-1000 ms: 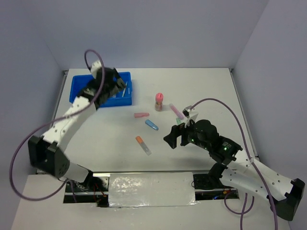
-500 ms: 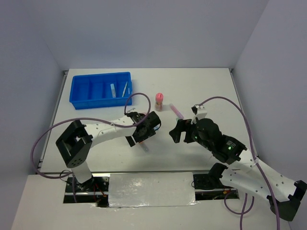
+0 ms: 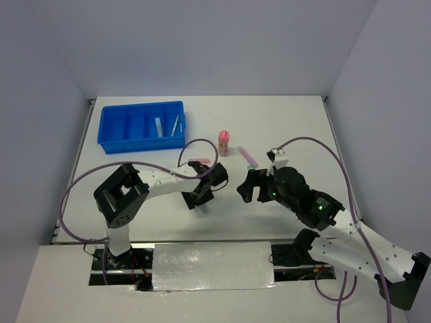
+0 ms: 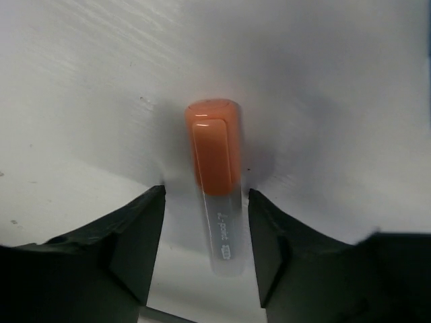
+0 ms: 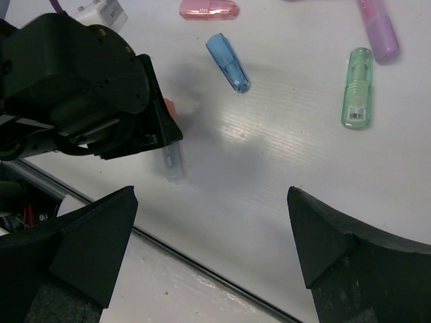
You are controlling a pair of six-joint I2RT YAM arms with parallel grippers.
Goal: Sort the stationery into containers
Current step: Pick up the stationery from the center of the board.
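Observation:
An orange-capped marker (image 4: 214,188) with a clear barrel lies flat on the white table, between the two fingers of my left gripper (image 4: 206,194). The jaws stand half-narrowed with a gap on each side of the barrel, not pressing it. From above, the left gripper (image 3: 201,198) is low at the table's front middle, with the barrel's clear end (image 3: 204,207) poking out. My right gripper (image 5: 212,195) hovers wide open and empty just right of it. The blue divided tray (image 3: 141,105) sits at the back left.
Pink (image 5: 209,9), blue (image 5: 227,62), green (image 5: 357,87) and purple (image 5: 377,27) markers lie loose behind the grippers. A pink-capped cylinder (image 3: 223,142) stands upright mid-table. Two pale items (image 3: 167,126) lie in the tray's right compartments. The table's front edge (image 5: 202,259) is near.
My left arm swung from over the tray down to the front middle, settled around the orange-capped marker, and its jaws narrowed. The right gripper shifted slightly and stayed open.

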